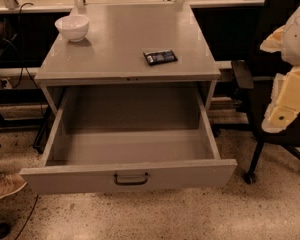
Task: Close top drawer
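Note:
The top drawer of the grey metal cabinet is pulled far out toward me and its inside is empty. Its plain front panel carries a dark loop handle at the centre, low in the view. My gripper is at the right edge, a white and cream part of the arm. It is to the right of the drawer, apart from it, well above the height of the drawer's side wall.
A white bowl and a dark flat packet lie on the cabinet top. A black office chair stands right of the cabinet, behind my arm. A person's shoe is at the left edge, with cables behind it.

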Robot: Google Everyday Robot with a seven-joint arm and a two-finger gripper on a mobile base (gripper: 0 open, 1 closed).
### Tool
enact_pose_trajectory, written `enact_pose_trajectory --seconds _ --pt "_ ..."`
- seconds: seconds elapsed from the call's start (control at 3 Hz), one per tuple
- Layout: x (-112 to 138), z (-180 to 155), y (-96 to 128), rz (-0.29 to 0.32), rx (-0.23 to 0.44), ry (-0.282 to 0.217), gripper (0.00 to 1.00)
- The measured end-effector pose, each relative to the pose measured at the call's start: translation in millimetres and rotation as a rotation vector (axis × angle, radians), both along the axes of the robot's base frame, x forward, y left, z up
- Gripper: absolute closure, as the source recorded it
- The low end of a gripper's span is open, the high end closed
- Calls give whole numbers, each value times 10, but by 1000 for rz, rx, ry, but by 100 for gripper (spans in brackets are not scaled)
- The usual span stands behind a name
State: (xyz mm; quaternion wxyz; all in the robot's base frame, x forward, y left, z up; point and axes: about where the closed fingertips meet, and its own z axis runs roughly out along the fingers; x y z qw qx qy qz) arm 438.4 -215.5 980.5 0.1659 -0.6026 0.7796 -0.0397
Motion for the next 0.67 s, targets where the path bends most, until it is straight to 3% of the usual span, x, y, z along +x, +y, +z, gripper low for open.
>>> enact_pose_trajectory --seconds 0.33,0.67 --pt "0 0 0 0 0 0 0" --pt "-81 -571 199 -17 29 123 0"
